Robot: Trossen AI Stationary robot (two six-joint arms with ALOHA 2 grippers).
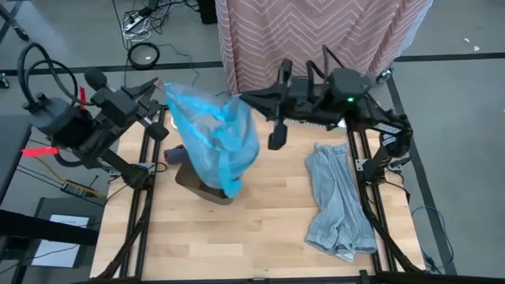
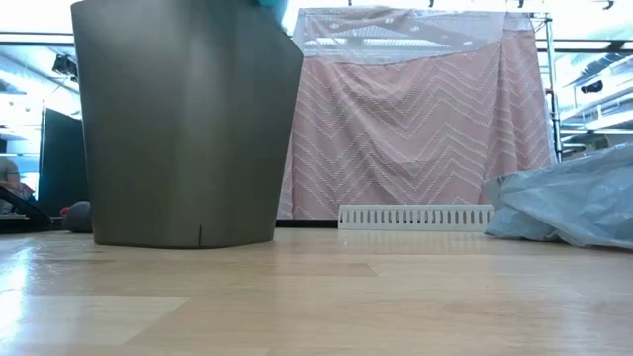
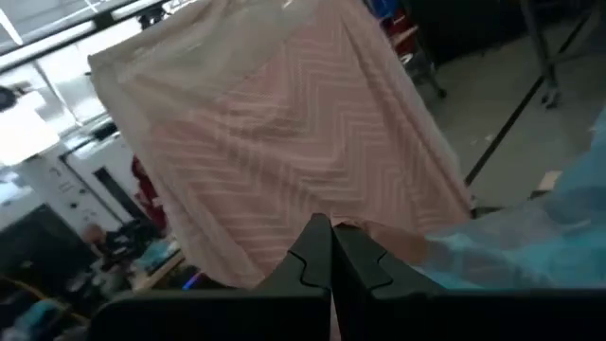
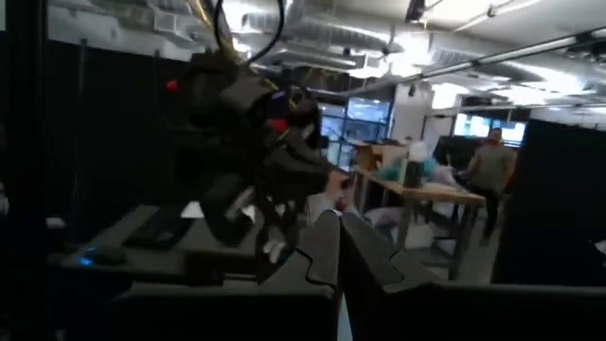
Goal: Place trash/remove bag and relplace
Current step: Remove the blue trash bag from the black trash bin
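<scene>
A translucent blue bag (image 1: pixel 215 140) is held up above the olive-grey bin (image 1: pixel 197 186), which stands on the table's left half and fills the left of the low view as the bin (image 2: pixel 188 129). My left gripper (image 1: pixel 161 96) is shut at the bag's left upper corner. My right gripper (image 1: pixel 241 98) reaches in from the right and is shut at its right upper corner. A sliver of the blue bag (image 2: pixel 273 5) shows over the bin's rim. The bag's lower end reaches down to the bin. No trash scraps are in view. My left gripper pinches the bag's upper left edge (image 1: pixel 168 93) between its two shut fingers (image 3: pixel 312 248), coming level from the table's left. The film (image 3: pixel 530 242) runs off from the fingers toward the other arm. My right gripper pinches the bag's upper right edge (image 1: pixel 233 102), coming level from the right. A thin strip of blue film (image 4: pixel 340 320) shows between its shut fingers (image 4: pixel 322 248). The bag hangs between the two holds, bunched and slack.
A second, pale grey-blue bag (image 1: pixel 339 201) lies crumpled on the table's right half, seen also as the pale bag (image 2: pixel 569 203). A small dark lump (image 1: pixel 173 153) sits left of the bin. A pink zigzag curtain (image 1: pixel 316 35) hangs behind the far edge. A white slatted strip (image 2: pixel 415 216) lies at the far edge.
</scene>
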